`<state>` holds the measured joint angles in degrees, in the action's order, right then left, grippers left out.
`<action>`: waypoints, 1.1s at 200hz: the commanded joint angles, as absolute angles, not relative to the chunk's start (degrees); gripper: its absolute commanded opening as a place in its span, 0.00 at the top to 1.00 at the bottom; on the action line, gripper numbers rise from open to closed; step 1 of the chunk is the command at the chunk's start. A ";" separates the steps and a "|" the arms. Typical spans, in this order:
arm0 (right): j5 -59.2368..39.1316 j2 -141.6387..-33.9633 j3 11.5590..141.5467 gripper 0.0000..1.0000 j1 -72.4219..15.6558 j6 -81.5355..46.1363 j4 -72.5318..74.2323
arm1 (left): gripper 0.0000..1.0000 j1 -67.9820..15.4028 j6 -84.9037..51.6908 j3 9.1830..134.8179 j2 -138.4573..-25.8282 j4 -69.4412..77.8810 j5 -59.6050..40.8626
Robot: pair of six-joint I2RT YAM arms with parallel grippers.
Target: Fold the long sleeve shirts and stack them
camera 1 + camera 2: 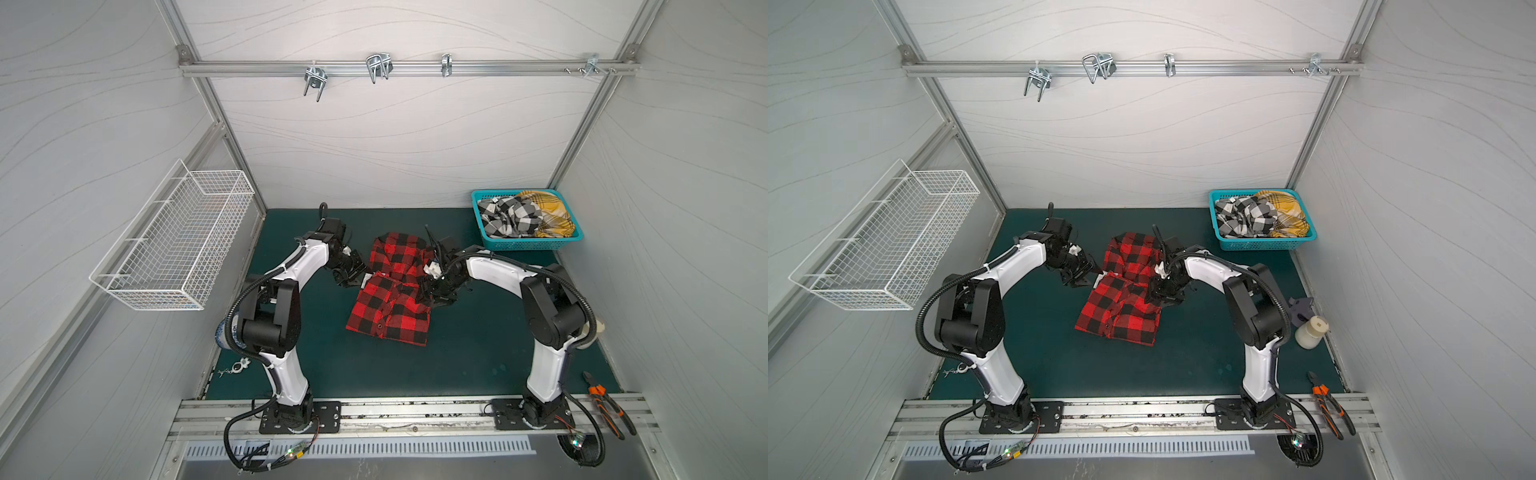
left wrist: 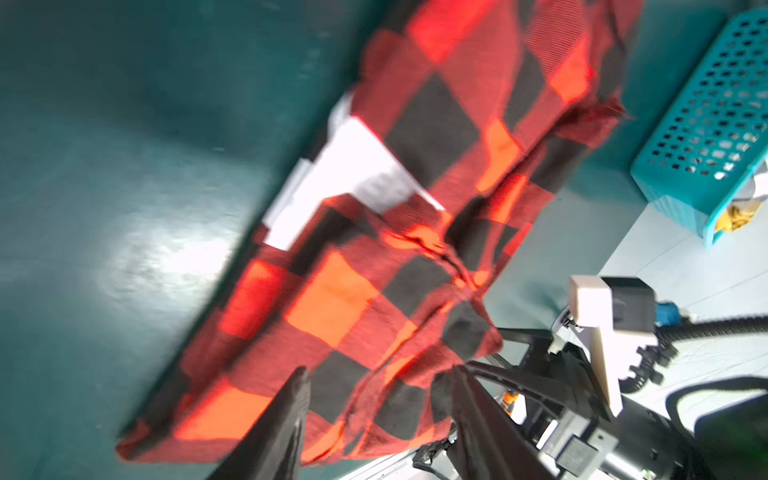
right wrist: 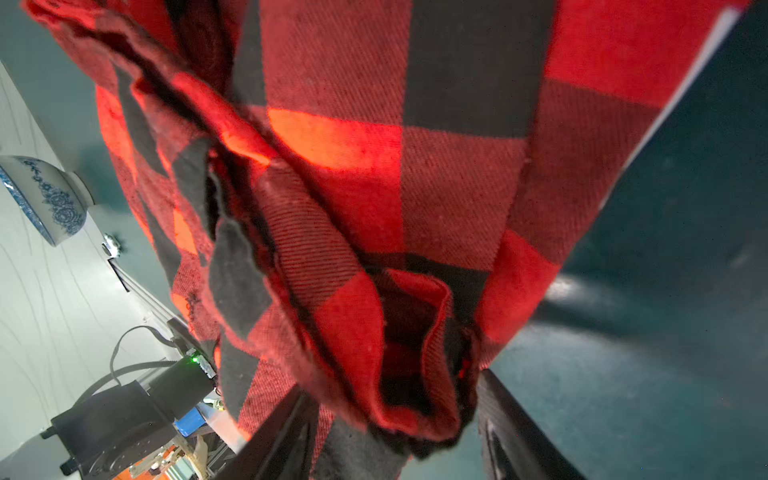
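Observation:
The red-and-black plaid shirt [image 1: 390, 291] [image 1: 1121, 299] lies partly folded on the green mat, sleeves tucked over its middle. A white tag [image 2: 353, 174] shows at its left edge. My left gripper [image 1: 356, 275] [image 2: 380, 374] hovers at that left edge, open, with the cloth [image 2: 374, 270] behind its spread fingers. My right gripper [image 1: 428, 291] [image 3: 395, 386] sits at the shirt's right edge, open, a bunched fold of the fabric [image 3: 415, 166] lying loose between its fingers. A black-and-white check shirt [image 1: 509, 216] and a mustard-yellow plaid shirt [image 1: 548, 216] are crumpled in the teal basket [image 1: 528, 245].
The teal basket [image 1: 1258, 245] stands at the back right corner. A white wire basket [image 1: 174, 241] hangs on the left wall. Orange-handled pliers [image 1: 606, 399] lie on the front rail at the right, a pale bottle [image 1: 1310, 332] by the right arm, a blue-patterned bowl [image 3: 41, 195] behind the left arm.

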<state>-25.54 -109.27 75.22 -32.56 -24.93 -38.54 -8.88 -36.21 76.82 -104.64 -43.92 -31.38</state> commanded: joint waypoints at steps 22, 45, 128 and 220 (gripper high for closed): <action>-25.36 -113.10 79.63 0.52 -32.02 -21.47 -39.13 | 0.46 -9.34 -35.84 77.18 -111.05 -35.79 -37.19; -26.30 -113.42 80.28 0.61 -32.13 -21.23 -39.15 | 0.47 -9.34 -35.53 80.24 -113.71 -35.62 -36.14; -23.10 -113.53 84.02 0.97 -32.16 -20.27 -40.92 | 1.00 -9.40 -34.80 80.92 -117.20 -35.71 -33.81; -15.71 -112.08 92.63 1.00 -32.02 -18.48 -43.83 | 1.00 -9.40 -37.26 74.86 -103.08 -30.39 -25.29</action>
